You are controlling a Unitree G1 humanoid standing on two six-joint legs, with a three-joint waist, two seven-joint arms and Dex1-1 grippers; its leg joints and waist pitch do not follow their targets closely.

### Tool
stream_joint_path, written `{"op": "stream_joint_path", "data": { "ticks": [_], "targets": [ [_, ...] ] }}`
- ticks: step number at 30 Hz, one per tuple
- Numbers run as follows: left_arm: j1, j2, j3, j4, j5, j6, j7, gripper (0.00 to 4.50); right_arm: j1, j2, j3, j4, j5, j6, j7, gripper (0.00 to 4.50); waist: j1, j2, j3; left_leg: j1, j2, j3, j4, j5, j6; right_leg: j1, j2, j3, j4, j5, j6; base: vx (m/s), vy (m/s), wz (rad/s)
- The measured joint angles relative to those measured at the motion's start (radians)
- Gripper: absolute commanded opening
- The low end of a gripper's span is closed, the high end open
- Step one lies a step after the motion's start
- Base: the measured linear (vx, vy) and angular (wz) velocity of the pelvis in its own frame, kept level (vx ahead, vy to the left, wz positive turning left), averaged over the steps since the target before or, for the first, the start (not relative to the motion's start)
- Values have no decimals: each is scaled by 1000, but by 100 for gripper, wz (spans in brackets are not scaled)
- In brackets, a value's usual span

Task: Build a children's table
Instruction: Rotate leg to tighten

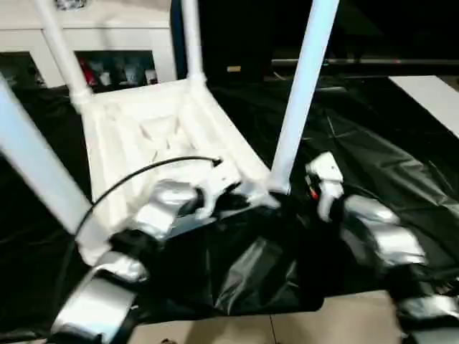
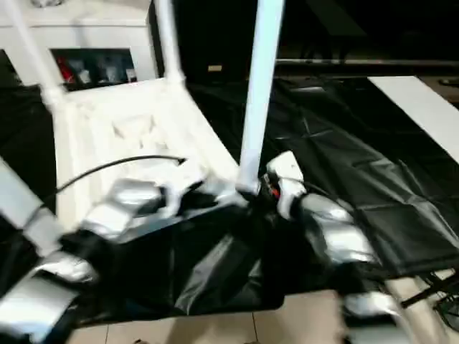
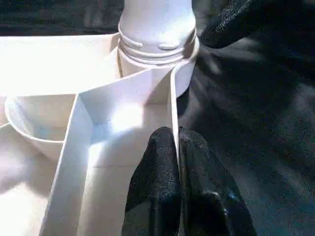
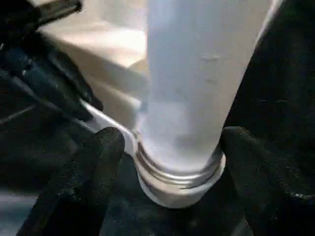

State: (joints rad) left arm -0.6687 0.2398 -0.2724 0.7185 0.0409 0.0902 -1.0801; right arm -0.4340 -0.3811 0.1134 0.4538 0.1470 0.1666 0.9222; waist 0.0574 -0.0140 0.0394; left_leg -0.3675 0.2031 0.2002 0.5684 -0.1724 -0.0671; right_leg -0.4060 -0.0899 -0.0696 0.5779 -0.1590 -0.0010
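Lay upside down on black cloth (image 1: 373, 165): tabletop (image 1: 154, 132), legs upright in corner sockets. Left gripper (image 3: 178, 147) pinched the tabletop's rim wall beside near leg (image 1: 297, 100). Right gripper (image 4: 172, 142) stood closed, fingers (image 4: 98, 162) gripping either side of that leg's base.

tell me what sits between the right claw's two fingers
The near right leg of the upturned table, at its threaded base; the right wrist view shows the right claw closed with fingers astride it.

Black-clothed work table (image 1: 401, 172); upturned white tabletop (image 1: 143, 129) lying on it.
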Motion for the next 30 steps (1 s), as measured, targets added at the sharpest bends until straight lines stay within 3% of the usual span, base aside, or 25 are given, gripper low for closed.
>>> {"op": "stream_joint_path", "data": {
  "ticks": [8, 17, 24, 30],
  "targets": [
    [22, 27, -11, -42, -8, 2, -84, 0, 1, 1, 32, -18, 7, 19, 52, 346, 15, 0, 0, 0, 0, 1, 1, 0, 0, 0, -1, 0, 0, -1, -1, 0, 0, 0],
    [29, 29, -18, -60, -7, 12, -84, 0, -1, -7, 33, -16, -8, 12, 59, 276, 21, -1, 0, 0, 0, 1, 1, 0, 0, 0, -1, 0, 0, -1, 0, 0, 0, 0],
    [30, 27, -16, -60, -6, 18, -68, 0, -1, 10, 31, -8, -12, 2, 40, 252, 21, -1, 0, 1, 0, 1, 1, 0, 0, 1, -1, 0, 1, -1, 0, 0, 0, 0],
    [-17, -67, 13, 26, 24, 69, 137, 0, -14, 139, -72, 65, -7, 31, -237, 248, 12, -2, -1, 6, 0, 1, 2, 0, 0, 5, -1, 1, 1, -1, 1, 0, 0, 0]
  ]
}}
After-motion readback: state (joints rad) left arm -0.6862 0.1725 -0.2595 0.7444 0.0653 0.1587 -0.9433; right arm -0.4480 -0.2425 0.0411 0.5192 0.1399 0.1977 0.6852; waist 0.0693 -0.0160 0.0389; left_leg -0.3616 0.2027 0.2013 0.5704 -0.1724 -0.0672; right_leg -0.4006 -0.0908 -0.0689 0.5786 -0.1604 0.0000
